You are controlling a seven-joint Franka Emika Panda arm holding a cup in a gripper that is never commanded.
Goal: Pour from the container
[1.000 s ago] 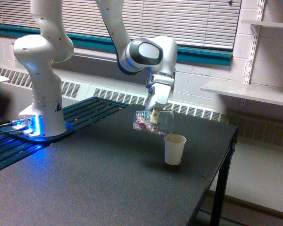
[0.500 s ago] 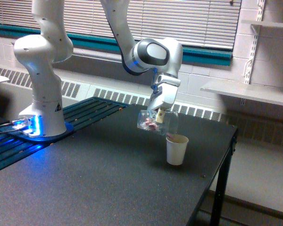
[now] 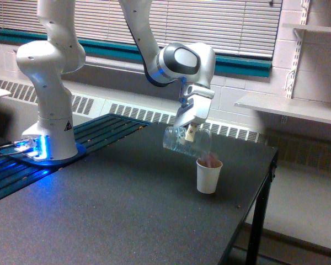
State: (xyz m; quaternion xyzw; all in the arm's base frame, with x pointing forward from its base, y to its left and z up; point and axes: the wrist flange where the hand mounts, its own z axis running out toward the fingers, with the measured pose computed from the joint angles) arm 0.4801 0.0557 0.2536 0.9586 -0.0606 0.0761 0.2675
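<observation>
The gripper (image 3: 191,130) is clamped on the container (image 3: 187,142), tipped on its side w/ mouth just above the paper cup (image 3: 208,175) on the table (image 3: 99,221); I judge: keep mouth centred over the rim, tilt slowly, so no bits fall beside.

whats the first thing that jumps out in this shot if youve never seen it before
The white arm's tool holds a clear container tipped on its side above a small paper cup, reddish bits heaped at the cup's rim. The cup stands on the dark table, near its edge on the exterior view's right.
</observation>
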